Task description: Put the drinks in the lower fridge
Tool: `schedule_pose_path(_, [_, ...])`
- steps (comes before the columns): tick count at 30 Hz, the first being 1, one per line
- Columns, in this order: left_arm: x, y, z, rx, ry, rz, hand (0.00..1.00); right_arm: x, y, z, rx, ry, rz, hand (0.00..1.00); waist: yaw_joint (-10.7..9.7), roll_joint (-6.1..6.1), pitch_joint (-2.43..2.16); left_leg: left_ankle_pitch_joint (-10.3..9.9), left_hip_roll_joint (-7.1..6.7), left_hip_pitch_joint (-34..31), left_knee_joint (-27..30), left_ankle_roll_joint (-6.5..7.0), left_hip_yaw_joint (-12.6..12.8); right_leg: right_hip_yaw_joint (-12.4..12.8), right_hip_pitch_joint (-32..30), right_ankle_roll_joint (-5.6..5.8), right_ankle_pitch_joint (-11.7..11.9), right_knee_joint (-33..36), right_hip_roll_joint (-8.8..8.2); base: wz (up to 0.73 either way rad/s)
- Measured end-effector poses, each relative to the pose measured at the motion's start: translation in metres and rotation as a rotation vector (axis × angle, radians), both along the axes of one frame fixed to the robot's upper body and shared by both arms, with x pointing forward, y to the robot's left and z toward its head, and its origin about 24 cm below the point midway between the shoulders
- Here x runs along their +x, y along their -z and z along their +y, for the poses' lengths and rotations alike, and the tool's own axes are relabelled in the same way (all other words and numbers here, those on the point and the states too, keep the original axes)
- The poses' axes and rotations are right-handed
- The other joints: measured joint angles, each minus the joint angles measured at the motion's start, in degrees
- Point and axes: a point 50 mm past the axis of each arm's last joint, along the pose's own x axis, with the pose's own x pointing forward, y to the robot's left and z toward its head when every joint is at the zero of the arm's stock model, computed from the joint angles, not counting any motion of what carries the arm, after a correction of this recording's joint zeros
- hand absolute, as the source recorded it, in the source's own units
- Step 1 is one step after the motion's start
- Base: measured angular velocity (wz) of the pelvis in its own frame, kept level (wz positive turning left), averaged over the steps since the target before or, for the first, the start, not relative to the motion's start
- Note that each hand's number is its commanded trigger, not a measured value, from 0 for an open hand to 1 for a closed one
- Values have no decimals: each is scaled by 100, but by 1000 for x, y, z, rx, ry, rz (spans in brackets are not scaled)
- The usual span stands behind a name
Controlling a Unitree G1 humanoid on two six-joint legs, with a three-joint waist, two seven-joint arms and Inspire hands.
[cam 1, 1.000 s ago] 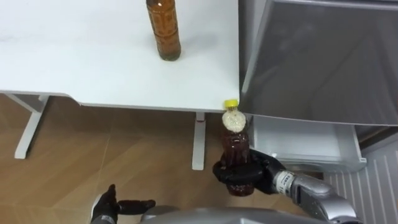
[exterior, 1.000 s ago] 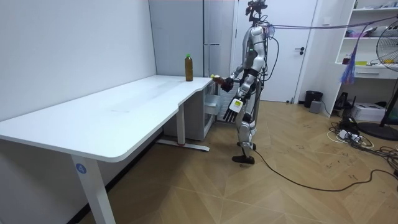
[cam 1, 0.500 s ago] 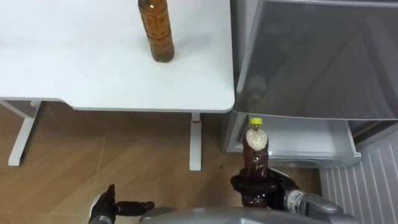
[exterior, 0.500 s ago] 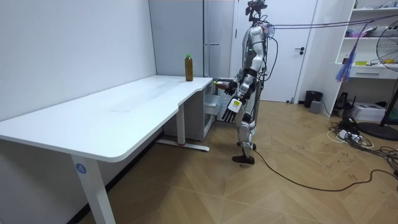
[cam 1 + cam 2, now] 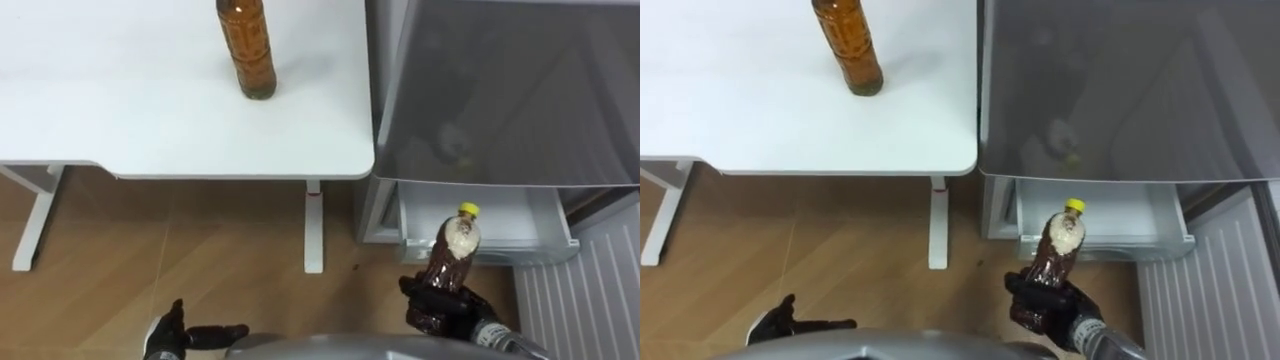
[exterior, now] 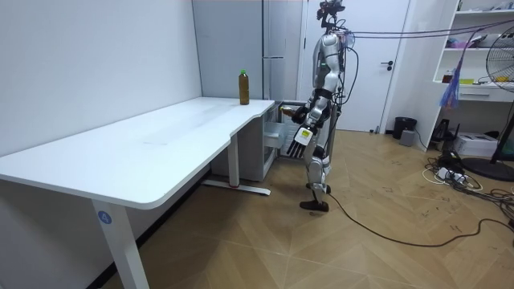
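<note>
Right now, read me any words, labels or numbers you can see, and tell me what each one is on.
No text here can be read.
Brown bottle on the white table: the print on its label is too blurred to read.
Yellow-capped bottle held in the right hand: no legible print.
Round blue sticker on the table leg, room view: too small to read.
</note>
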Motion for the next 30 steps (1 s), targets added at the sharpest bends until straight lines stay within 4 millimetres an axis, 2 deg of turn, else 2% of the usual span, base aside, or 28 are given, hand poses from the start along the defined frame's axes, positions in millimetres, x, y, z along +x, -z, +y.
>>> schedule_pose_path(4, [1,0,-1,4,17,1,0,1,-1,0,79,202,-16,100,13,31,-1,1,2,42,-10,1,61,46,-7,0,0,-1,1,-7])
schedule_pose_path(9, [0,1,-6,9,-7,-2,0,15,-8,-4,179,460,-99,100,-9,63,-5,1,1,84,-54,1,72,81,1,0,0,-1,7,-4])
schedule_pose_path(14, [-4,3,-9,14,-20,8,0,23,-11,-6,200,562,-133,100,7,99,-5,2,2,107,-48,1,73,134,4,0,0,-1,11,-1])
schedule_pose_path(19, [-4,3,-11,18,-22,13,0,33,-14,0,232,617,-141,100,26,119,18,2,4,115,-57,1,91,161,-12,0,0,1,14,-3])
schedule_pose_path(24, [-16,5,-11,17,-34,48,0,51,-25,0,307,728,-209,100,68,169,28,1,19,211,-105,1,196,266,12,0,0,3,32,-10])
schedule_pose_path(30, [-20,5,-10,19,-30,61,0,55,-29,-3,321,802,-215,100,105,165,27,1,18,198,-104,1,189,243,4,0,0,4,28,0])
